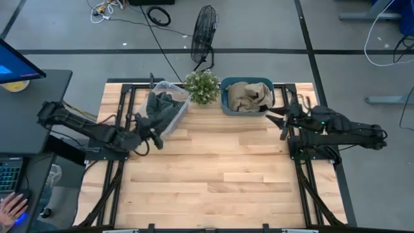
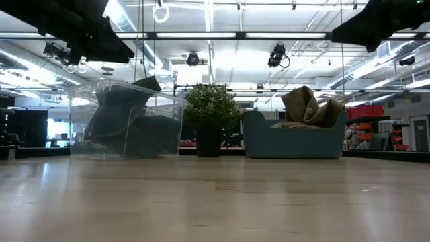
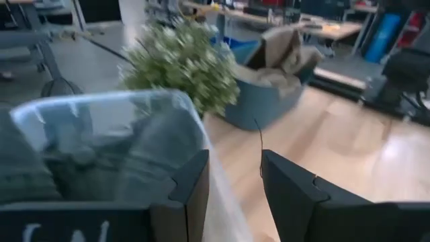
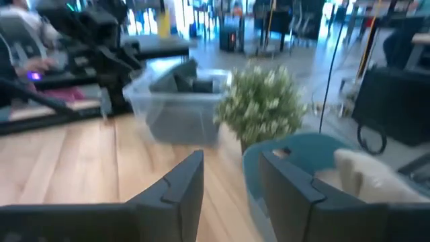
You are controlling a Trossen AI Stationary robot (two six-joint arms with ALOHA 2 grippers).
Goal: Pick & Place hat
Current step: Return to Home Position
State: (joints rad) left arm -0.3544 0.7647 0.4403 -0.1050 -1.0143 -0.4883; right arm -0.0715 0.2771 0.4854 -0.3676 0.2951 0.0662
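Note:
Several dark grey hats (image 1: 162, 107) lie in a clear plastic bin (image 1: 169, 97) at the table's far left; the bin also shows in the low view (image 2: 127, 124). Tan hats (image 1: 249, 96) are heaped in a blue bin (image 1: 226, 103) at the far right, and they stick up over its rim in the low view (image 2: 309, 106). My left gripper (image 1: 150, 134) is open and empty, raised at the clear bin's near corner (image 3: 101, 128). My right gripper (image 1: 277, 120) is open and empty, raised just right of the blue bin's near corner (image 4: 302, 158).
A small potted plant (image 1: 202, 86) stands between the two bins at the far edge. The near half of the wooden table top (image 1: 213, 188) is bare. A fan (image 1: 204, 32) and cables lie on the floor beyond the table. A person's hand (image 1: 13, 207) rests on a desk at the left.

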